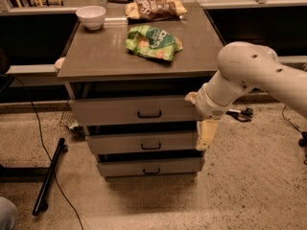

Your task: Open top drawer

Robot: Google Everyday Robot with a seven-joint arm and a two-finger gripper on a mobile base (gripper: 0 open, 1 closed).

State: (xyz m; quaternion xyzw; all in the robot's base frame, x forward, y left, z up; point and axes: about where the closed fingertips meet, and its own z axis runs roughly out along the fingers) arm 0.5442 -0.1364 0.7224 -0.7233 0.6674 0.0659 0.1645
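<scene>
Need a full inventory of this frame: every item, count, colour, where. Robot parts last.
top drawer: 1, grey, highest of three fronts, dark loop handle at centre
middle drawer: 1, grey, directly below it
bottom drawer: 1, grey, lowest, near the floor
cabinet top: 1, grey-brown, above the drawers
bowl: 1, white, back left of the cabinet top
green snack bag: 1, green, middle of the top
brown snack bag: 1, brown, back edge of the top
cable: 1, black, floor at left
bar: 1, black, lying on the floor at left
arm: 1, white, reaching in from the right
gripper: 1, cream, pointing down beside the right end of the drawer fronts
</scene>
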